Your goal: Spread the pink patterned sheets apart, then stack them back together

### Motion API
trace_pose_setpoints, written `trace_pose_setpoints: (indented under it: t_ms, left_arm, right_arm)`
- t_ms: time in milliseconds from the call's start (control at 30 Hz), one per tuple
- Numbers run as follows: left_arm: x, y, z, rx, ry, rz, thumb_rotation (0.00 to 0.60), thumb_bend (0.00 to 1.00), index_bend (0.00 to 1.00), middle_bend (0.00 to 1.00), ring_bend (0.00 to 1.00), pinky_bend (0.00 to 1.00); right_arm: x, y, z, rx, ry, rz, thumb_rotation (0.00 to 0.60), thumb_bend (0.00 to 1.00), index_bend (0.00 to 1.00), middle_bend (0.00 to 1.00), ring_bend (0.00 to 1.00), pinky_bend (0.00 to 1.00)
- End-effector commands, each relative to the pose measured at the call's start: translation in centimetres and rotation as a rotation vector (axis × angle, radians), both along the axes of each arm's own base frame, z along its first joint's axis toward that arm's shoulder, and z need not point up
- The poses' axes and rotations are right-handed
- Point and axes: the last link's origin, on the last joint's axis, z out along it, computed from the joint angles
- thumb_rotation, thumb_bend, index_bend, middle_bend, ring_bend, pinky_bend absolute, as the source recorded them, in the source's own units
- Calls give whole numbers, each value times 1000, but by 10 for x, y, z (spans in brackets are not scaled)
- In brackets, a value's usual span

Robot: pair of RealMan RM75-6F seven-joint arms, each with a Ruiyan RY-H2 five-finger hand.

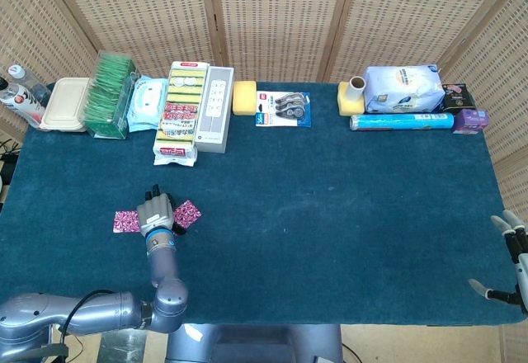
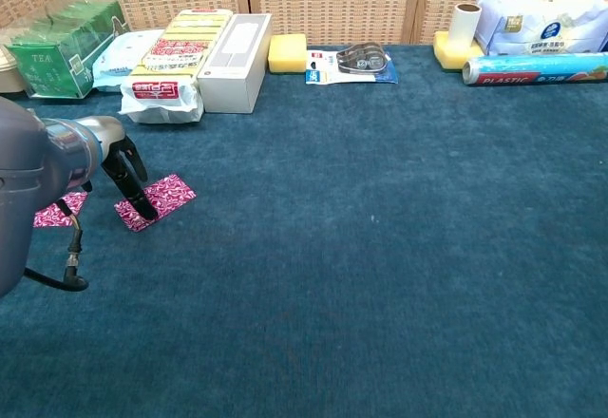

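Two pink patterned sheets lie flat and apart on the blue cloth. One sheet (image 1: pixel 189 212) (image 2: pixel 158 199) is just right of my left hand (image 1: pixel 157 213) (image 2: pixel 125 176). The other sheet (image 1: pixel 125 221) (image 2: pixel 54 213) lies to the hand's left, partly hidden by my arm in the chest view. The left hand's dark fingertips (image 2: pixel 142 207) touch the near left end of the right-hand sheet, and it grips nothing. My right hand (image 1: pixel 513 252) hangs at the table's right edge with fingers apart and empty; the chest view does not show it.
Along the back edge stand a green tea box (image 1: pixel 109 95), a wipes pack (image 1: pixel 148 103), a sponge pack (image 1: pixel 180 111), a grey box (image 1: pixel 214 107), a yellow sponge (image 1: pixel 245 97), a tape pack (image 1: pixel 283 108), a blue roll box (image 1: pixel 401 121) and a white bag (image 1: pixel 403 88).
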Motion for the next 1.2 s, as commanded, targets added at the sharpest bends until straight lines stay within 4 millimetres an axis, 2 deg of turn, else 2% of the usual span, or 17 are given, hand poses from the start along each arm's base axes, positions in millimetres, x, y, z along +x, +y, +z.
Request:
trace_pose_setpoints:
  t_ms: [33, 300, 567, 800, 1033, 1200]
  left_arm:
    - [-1, -1, 0, 0, 4, 1, 600, 130, 325, 0, 0, 250]
    - [2, -1, 5, 24, -15, -30, 600, 129, 275, 0, 0, 250]
    - [3, -4, 34, 64, -46, -165, 600, 132, 266, 0, 0, 232]
    - [-25, 1, 65, 55, -102, -287, 600, 147, 267, 0, 0, 189]
    - [-57, -2, 81, 5, -124, -386, 600, 173, 267, 0, 0, 188]
    - [-79, -14, 91, 5, -131, -390, 600, 174, 267, 0, 0, 187]
  right_arm:
    - [0, 0, 1, -3, 0, 1, 600, 0, 71, 0, 0, 0]
    - [0, 0, 1, -2, -1, 1, 600, 0, 71, 0, 0, 0]
    - [0, 0, -1, 3, 1, 2, 600, 0, 71, 0, 0, 0]
    - [1, 0, -2, 3, 2, 2, 600, 0, 72, 0, 0, 0]
    - [1, 0, -3, 6, 6, 1, 600, 0, 72, 0, 0, 0]
    - [2, 1, -3, 9, 8, 0, 600, 0, 72, 0, 0, 0]
